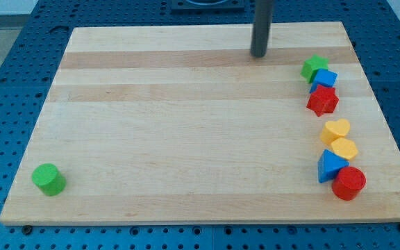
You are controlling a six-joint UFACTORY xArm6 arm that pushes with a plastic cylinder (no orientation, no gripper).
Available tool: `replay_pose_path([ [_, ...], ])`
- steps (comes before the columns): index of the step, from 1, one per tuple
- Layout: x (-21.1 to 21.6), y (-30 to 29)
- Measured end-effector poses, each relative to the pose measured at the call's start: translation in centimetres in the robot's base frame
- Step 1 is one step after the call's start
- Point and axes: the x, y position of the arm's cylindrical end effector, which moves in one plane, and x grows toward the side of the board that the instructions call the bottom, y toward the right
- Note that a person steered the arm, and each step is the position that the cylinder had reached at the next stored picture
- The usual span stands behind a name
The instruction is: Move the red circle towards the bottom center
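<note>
The red circle (348,183) sits at the near right corner of the wooden board (186,139), close to the right edge and the near edge. It looks like a short, solid cylinder with a flat top and a smooth curved side, bright red all over. I judge it light and stiff, the sort of small block that slides readily on smooth wood and is in no danger of breaking. Being round, it will likely roll off a push that lands off-centre, so contact should be made squarely on its right side, in line with its middle, to drive it left along the near edge.

There is no claw on this arm, so nothing is spread or pinched; the arm ends in a dark rod, and my tip (258,55) is moving over the far side of the board, right of centre. It is well apart from the red circle and touches no block.

The circle is crowded. A blue block (330,167), which looks like a triangle, lies just to its far left and seems to touch it, though the view is too small to be sure. Beyond that, running toward the far edge, are two yellow blocks (344,148) and (336,130), a red star (322,101), a blue cube (324,78) and a green star (314,67). A green cylinder (48,179) stands alone at the near left corner, well clear of the path.
</note>
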Motion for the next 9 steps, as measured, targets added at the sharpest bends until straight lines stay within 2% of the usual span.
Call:
replay_pose_path([
  [1, -1.4, 10.7],
  [2, 1.8, 21.6],
  [4, 3.7, 22.1],
  [7, 28.6, 21.7],
  [8, 31.8, 17.1],
  [9, 31.8, 9.5],
])
